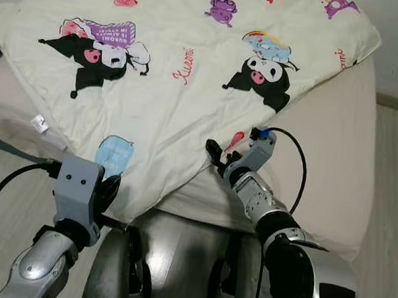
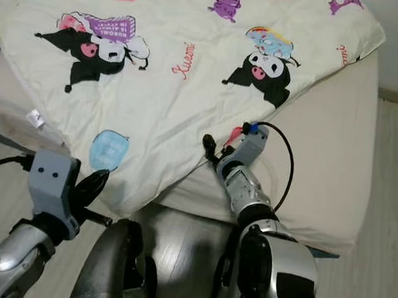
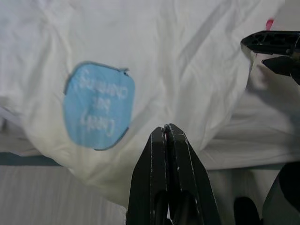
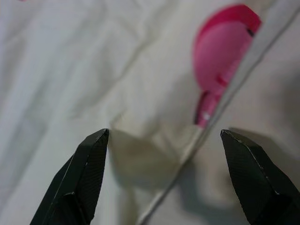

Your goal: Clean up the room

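Note:
A cream blanket printed with cartoon figures lies askew over the bed, one corner hanging off the near edge. My left gripper is shut just in front of that hanging corner, below a blue print. No cloth shows between its fingers. My right gripper hovers open over the blanket's near edge, beside a pink print. The hem runs between its two fingertips.
The bare mattress shows on the right, under the blanket. Pale wood floor runs along the bed's right side and in front of it. A white tag sticks out at the blanket's left edge.

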Controlling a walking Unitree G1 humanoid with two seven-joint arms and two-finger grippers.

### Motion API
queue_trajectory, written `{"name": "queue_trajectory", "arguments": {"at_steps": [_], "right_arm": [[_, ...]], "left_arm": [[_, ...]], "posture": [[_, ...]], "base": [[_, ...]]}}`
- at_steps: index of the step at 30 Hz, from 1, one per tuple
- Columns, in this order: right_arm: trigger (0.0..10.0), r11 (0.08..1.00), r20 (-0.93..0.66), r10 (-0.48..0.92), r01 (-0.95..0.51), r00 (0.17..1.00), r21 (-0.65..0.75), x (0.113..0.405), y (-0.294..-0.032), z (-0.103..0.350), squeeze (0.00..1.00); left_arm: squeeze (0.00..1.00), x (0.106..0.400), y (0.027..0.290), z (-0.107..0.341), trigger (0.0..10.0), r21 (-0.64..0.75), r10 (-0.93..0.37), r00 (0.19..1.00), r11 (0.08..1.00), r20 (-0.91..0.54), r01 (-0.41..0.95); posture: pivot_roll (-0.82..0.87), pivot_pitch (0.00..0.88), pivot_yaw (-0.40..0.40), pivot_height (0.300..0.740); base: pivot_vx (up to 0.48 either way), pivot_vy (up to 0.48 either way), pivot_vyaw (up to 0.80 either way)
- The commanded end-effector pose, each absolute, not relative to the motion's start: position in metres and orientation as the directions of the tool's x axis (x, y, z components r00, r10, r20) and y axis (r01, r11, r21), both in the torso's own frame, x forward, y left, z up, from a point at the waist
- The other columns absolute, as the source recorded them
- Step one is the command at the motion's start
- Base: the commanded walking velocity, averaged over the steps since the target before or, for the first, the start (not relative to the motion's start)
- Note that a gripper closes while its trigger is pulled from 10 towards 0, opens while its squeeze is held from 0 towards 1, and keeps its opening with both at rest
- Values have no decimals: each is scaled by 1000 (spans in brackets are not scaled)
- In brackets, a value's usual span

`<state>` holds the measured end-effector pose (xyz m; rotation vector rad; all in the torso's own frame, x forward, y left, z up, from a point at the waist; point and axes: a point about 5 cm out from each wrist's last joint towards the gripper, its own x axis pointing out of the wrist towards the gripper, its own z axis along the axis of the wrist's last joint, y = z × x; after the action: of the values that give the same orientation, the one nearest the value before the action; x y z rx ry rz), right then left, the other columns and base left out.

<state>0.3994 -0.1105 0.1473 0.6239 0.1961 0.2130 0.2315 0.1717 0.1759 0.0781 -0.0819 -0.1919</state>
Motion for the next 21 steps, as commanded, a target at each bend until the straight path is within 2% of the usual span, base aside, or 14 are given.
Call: {"name": "queue_trajectory", "arguments": {"at_steps": [1,7,11,12,14,15,19,21], "right_arm": [[10000,776,-155,240,-93,958,624,395,-113,134,0],[10000,772,-150,230,-86,962,630,394,-114,134,0],[10000,736,-134,196,-56,971,674,394,-118,133,0],[10000,718,-130,189,-46,973,694,394,-119,132,765],[10000,707,-128,185,-41,974,707,394,-120,132,765],[10000,703,-132,188,-39,973,710,393,-119,131,1000],[10000,691,-144,215,-46,966,721,393,-114,131,1000],[10000,660,-122,294,-109,948,743,395,-98,139,1000]], "left_arm": [[0,227,172,164,10000,75,-191,981,979,15,189],[0,226,174,164,10000,77,-179,984,981,13,177],[0,225,175,166,10000,75,-169,986,983,17,167],[0,225,176,166,10000,76,-166,986,983,19,165],[0,224,176,167,10000,77,-165,986,984,20,163],[0,223,176,167,10000,78,-163,986,984,21,161],[0,222,178,168,10000,82,-162,986,984,23,160],[0,222,178,169,10000,87,-162,986,983,25,159]], "posture": [[146,495,-30,565],[148,493,-34,565],[150,495,-37,565],[157,494,-38,565],[157,494,-38,565],[162,490,-41,565],[170,487,-43,565],[181,492,-44,565]], "base": [[0,0,0],[0,0,0],[0,0,0],[0,0,0],[0,0,0],[0,0,0],[0,0,0],[0,0,0]]}}
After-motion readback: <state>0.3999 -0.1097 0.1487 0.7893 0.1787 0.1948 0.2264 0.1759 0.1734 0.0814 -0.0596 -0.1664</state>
